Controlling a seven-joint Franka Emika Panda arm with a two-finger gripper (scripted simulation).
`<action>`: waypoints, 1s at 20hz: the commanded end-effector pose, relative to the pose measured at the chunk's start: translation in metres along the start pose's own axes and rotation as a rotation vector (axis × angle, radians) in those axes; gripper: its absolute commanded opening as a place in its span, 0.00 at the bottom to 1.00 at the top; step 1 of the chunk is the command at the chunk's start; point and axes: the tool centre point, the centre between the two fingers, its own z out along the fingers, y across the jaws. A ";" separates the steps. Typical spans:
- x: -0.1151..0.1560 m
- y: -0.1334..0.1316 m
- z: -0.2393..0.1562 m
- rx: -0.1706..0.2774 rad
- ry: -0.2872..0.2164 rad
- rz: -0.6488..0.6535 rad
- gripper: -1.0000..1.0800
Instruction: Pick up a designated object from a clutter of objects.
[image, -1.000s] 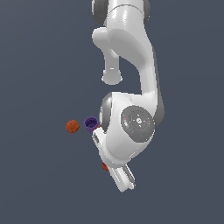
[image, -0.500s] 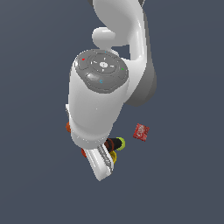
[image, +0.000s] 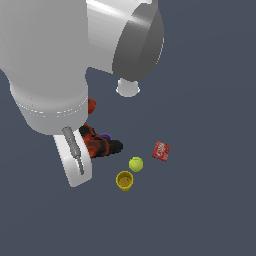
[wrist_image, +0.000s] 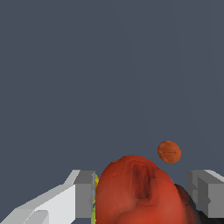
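Observation:
The designated object, a red and black drill (image: 101, 145), is held up above the clutter of objects, partly behind my white hand (image: 75, 162) in the exterior view. In the wrist view its rounded red body (wrist_image: 135, 192) fills the gap between my two fingers. My gripper (wrist_image: 143, 194) is closed on it, with a thin sliver of yellow showing between the drill and one finger (wrist_image: 83, 194). One fingertip is hidden in the exterior view. An orange-red ball (wrist_image: 169, 152) lies just beyond the drill.
A yellow cup (image: 124, 180), a yellow-green ball (image: 136, 163) and a flat red packet (image: 161, 150) lie toward the exterior view's right of the drill. A purple cup (image: 106, 135) peeks out behind it. The arm's large white links (image: 50, 60) hide the upper left.
The arm has swung round and now looms much larger in the exterior view. The hand is raised with the drill in its grip, and the yellow cup and yellow-green ball have come into sight.

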 end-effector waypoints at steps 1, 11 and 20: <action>0.015 0.013 -0.023 0.005 0.004 0.001 0.00; 0.059 0.048 -0.079 0.005 0.005 0.000 0.00; 0.072 0.057 -0.094 0.004 0.006 0.001 0.00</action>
